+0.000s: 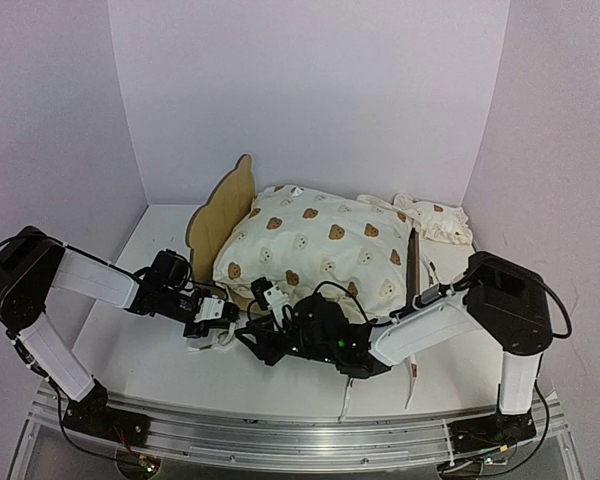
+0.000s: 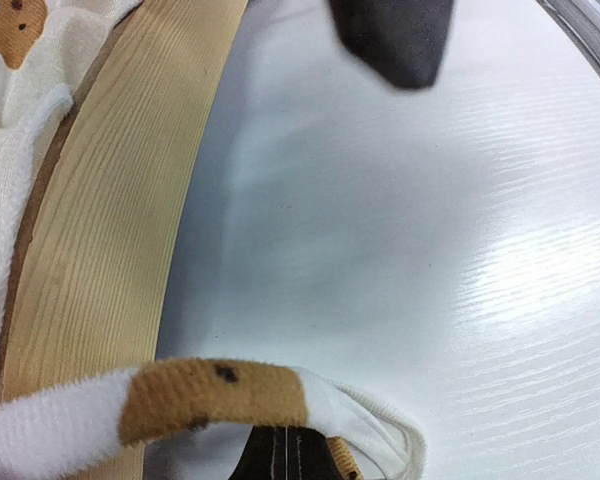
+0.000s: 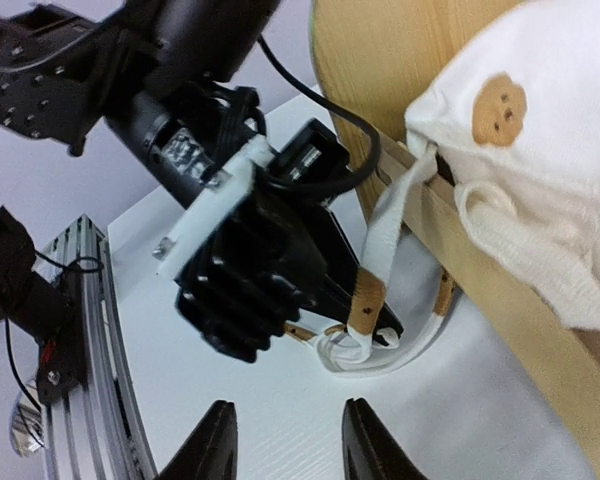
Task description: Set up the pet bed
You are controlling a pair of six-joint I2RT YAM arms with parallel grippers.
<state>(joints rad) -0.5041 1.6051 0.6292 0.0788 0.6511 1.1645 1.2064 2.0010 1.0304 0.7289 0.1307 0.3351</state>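
Note:
The pet bed (image 1: 223, 215) stands mid-table, its plywood bear-ear headboard at the left. The cream bear-print cushion (image 1: 320, 250) lies on it and hides the base. My left gripper (image 1: 220, 330) is beside the bed's near left corner. It is shut on a cushion tie string (image 3: 370, 300), which loops round its closed fingers (image 2: 285, 460) next to the wooden rail (image 2: 110, 200). My right gripper (image 3: 285, 440) is open and empty just short of the left gripper (image 3: 385, 330), over bare table. The rail (image 3: 500, 280) and the cushion (image 3: 540, 150) show at the right of the right wrist view.
The small ruffled bear-print pillow (image 1: 435, 220) lies behind the bed at the back right. More tie strings (image 1: 415, 375) hang off the bed's near right end. White walls enclose the table on three sides. A metal rail (image 1: 280, 440) runs along the near edge.

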